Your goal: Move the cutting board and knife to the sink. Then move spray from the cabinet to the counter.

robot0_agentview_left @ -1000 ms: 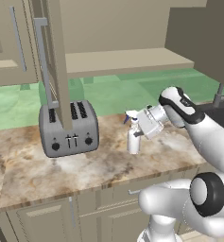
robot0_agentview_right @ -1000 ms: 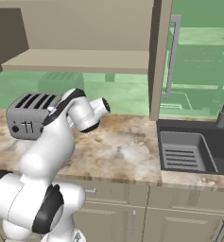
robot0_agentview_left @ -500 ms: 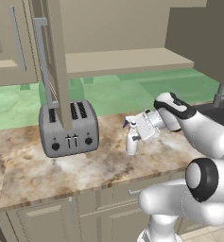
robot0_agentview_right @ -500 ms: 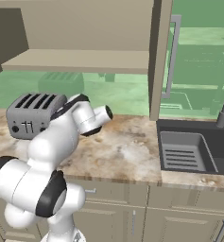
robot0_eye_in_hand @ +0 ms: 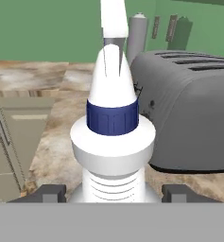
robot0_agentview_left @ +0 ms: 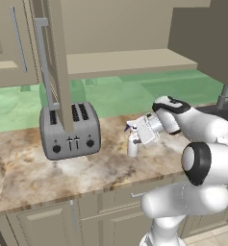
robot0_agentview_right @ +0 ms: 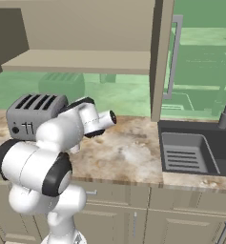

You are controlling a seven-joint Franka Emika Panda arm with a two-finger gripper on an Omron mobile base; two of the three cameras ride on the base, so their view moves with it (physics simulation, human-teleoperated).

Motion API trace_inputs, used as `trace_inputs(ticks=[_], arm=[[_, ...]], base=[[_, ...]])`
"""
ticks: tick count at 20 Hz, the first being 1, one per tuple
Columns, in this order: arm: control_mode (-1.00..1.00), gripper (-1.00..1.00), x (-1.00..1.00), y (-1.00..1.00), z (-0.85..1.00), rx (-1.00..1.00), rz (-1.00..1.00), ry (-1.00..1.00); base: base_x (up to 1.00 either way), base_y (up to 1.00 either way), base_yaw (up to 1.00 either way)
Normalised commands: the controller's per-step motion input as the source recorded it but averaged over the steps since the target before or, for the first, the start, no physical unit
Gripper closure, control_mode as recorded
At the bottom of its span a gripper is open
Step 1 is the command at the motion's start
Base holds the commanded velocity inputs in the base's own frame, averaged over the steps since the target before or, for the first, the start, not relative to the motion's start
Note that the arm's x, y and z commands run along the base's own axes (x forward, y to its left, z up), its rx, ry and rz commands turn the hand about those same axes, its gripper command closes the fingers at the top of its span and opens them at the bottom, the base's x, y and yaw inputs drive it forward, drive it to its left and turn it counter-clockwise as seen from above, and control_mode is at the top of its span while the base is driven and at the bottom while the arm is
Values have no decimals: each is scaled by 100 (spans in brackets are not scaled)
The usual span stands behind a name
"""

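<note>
Upright, spray [robot0_eye_in_hand: 112, 137] (white) — between claw [robot0_eye_in_hand: 112, 193] tips

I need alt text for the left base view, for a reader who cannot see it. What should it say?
A white robot arm's hand is at a small white spray bottle held upright above the beige-and-brown marbled stone counter. A grey four-slot toaster sits to the bottle's left, below an open beige wall cabinet with a plain shelf.
</note>
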Motion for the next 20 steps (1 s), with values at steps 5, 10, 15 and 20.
trace_inputs(ticks=[5,10,15,20], arm=[[-100,100,43,0,-19,0,0,0],[-100,100,45,0,-18,0,0,0],[-100,100,39,0,-23,0,0,0],[-100,100,32,0,-29,0,0,0]], base=[[0,0,0],[0,0,0],[0,0,0],[0,0,0]])
